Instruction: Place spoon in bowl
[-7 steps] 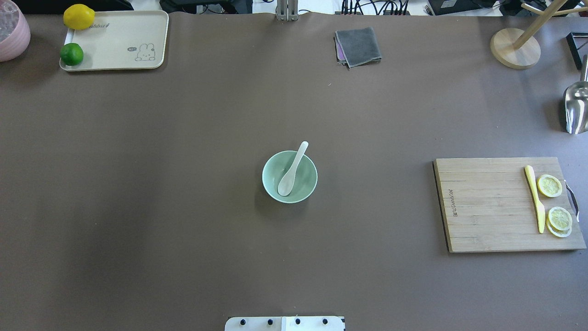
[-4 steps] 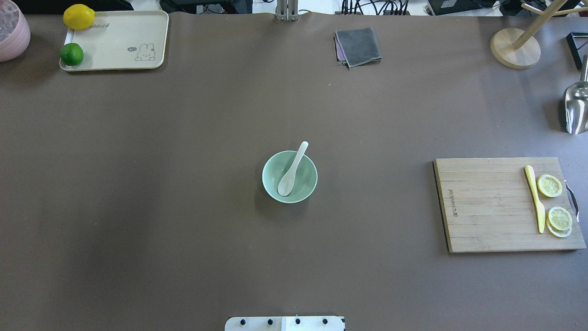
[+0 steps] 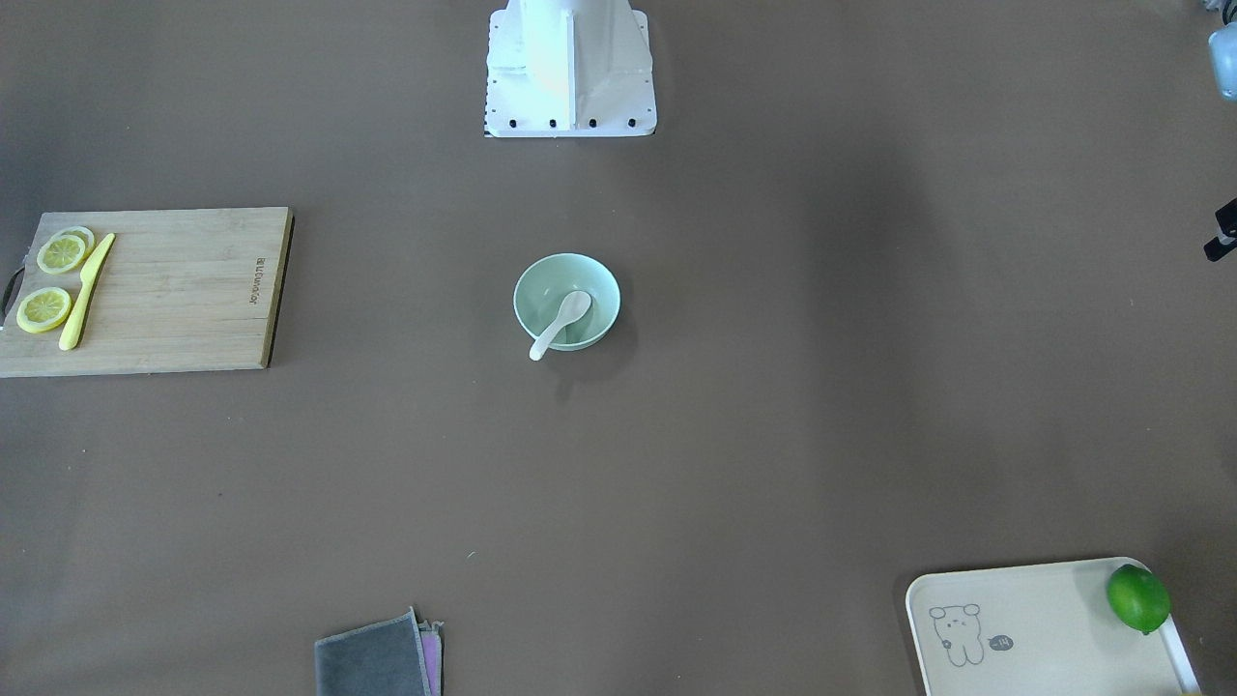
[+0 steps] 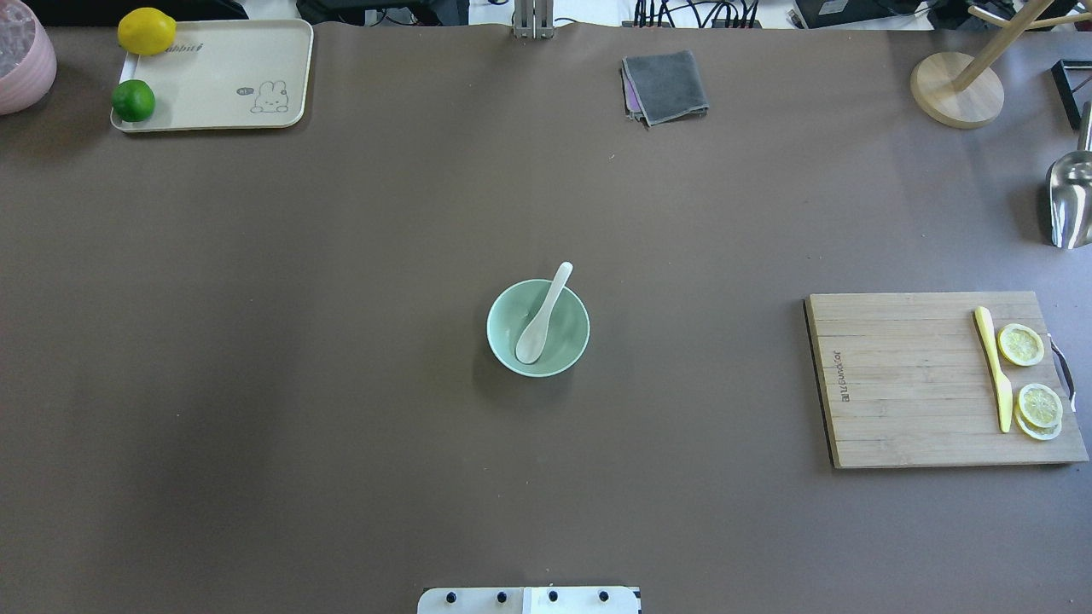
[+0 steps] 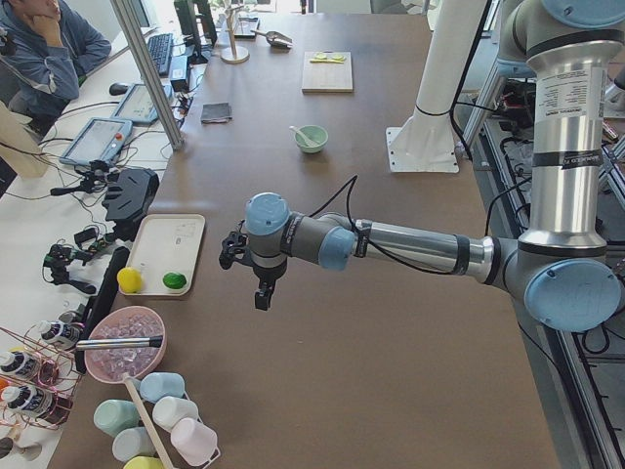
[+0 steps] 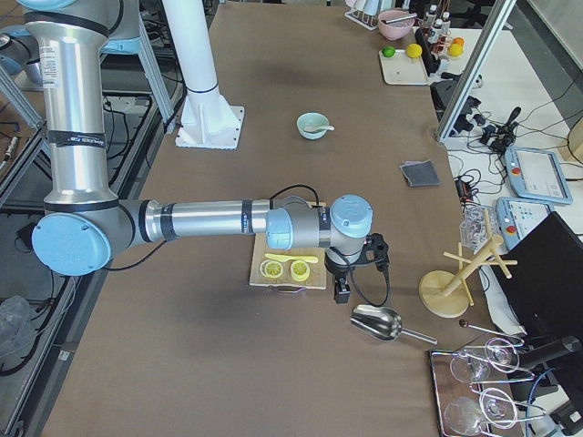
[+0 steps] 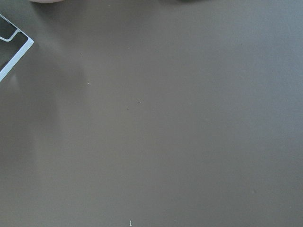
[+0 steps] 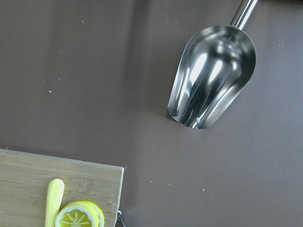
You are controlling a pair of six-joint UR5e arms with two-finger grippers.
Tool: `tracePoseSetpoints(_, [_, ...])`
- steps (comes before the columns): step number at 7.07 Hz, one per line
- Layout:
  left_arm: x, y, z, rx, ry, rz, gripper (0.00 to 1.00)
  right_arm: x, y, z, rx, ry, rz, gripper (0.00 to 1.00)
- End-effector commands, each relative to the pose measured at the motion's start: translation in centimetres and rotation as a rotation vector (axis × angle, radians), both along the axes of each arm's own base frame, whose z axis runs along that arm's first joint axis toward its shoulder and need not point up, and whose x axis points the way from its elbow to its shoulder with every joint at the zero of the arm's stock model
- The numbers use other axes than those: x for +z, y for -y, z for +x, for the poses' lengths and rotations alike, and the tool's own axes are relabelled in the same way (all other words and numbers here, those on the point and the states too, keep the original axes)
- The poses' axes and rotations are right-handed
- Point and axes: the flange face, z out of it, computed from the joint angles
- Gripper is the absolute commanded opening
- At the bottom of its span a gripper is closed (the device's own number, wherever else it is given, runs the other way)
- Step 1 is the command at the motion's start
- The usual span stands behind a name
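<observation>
Spoon [image 4: 544, 311]: glossy white; oval scoop down inside the bowl, curved handle propped over the rim away from the robot.
Bowl [image 4: 570, 339]: smooth mint green, round, deep; mid-table.
Left gripper [image 5: 260, 293]: over the matte brown mat [image 5: 322, 381] near the tray [image 5: 176, 239]; can't tell how wide.
Right gripper [image 6: 342, 291]: by the shiny steel scoop [image 6: 375, 322]; same, unclear.
Change: none since a second ago.

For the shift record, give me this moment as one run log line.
spoon: scoop in bowl, handle leaning over rim | left claw: away from bowl, state unclear | right claw: away from bowl, state unclear
</observation>
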Motion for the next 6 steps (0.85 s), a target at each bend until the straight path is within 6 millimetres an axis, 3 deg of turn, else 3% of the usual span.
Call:
tracePoseSetpoints(1, [0.82,-0.53,0.00,0.001,0.002,-0.017,0.98,-0.21,0.07,-0.06,0.000,0.008,0.008,1.00])
tracePoseSetpoints(6, [0.35,-0.55,0.07,0.001,-0.008,-0.013,0.98,-0.08,-0.06,-0.05,0.000,0.008,0.006,1.00])
